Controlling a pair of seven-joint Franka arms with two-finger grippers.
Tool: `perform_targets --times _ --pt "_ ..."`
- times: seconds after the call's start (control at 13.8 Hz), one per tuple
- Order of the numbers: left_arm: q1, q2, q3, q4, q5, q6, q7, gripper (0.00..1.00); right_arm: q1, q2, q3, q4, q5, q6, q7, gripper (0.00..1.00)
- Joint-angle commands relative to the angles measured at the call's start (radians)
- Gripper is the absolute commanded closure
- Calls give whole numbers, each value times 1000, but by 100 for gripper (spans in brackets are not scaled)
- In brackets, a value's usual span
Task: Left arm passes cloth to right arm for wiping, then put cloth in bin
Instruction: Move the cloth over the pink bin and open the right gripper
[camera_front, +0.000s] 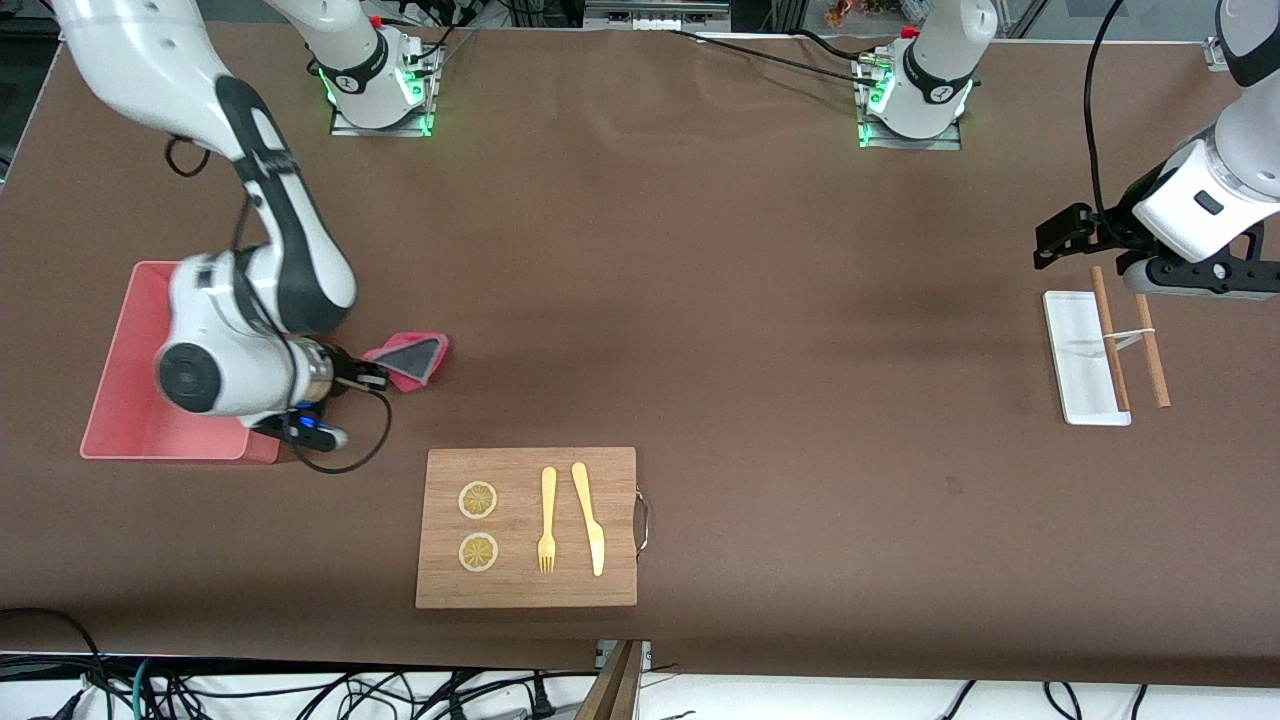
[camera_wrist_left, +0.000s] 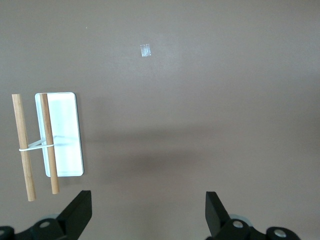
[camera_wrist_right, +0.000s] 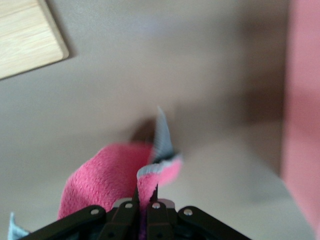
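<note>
Two-arm table scene during cloth handling. The right gripper (camera_front: 372, 376) is clenched on the cloth (camera_front: 410, 358), holding it above the brown table (camera_front: 760, 300) just beside the bin (camera_front: 135, 405). In the right wrist view the fingers (camera_wrist_right: 132, 197) pinch a fold of the cloth (camera_wrist_right: 107, 177), its magenta-red face and grey underside both showing, with the bin's pink wall (camera_wrist_right: 302, 115) at one edge and a corner of the wooden board (camera_wrist_right: 27, 37) at another. The bin sits at the right arm's end of the table, partly covered by that arm. The wooden board (camera_front: 527, 528) lies nearer the front camera and carries two lemon slices (camera_front: 478, 500), a fork (camera_front: 547, 518) and a knife (camera_front: 590, 517).

The left gripper (camera_front: 1190, 277) waits released and empty over the white tray (camera_front: 1080, 360) at the left arm's end; its fingers (camera_wrist_left: 80, 210) stand wide apart. Two wooden sticks (camera_front: 1128, 335), joined by a white band, lie across the tray's edge.
</note>
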Motion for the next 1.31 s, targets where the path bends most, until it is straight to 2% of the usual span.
perform_targets --times 0.0,0.22,0.36,0.51,0.65,0.8,1.23 --pt "1 13 1 30 -3 -23 19 0 -39 -40 -45 141 -47 -246 -153 100" --pt "-1 14 1 30 -3 -21 19 0 -44 -47 -171 235 -76 -403 -363 100" --pt "1 14 1 30 -3 -21 20 0 -47 -47 -260 235 -99 -411 -527 100" --pt "1 13 1 30 -3 -21 20 0 -54 -40 -312 226 -143 -400 -612 100" --pt "1 13 1 30 -3 -23 19 0 -71 -24 -314 183 -174 -359 -644 100" --pt "1 13 1 30 -3 -21 20 0 -82 -1 -314 106 -170 -239 -644 100" --pt "1 14 1 30 -3 -23 20 0 -90 111 -313 6 -112 77 -643 100"
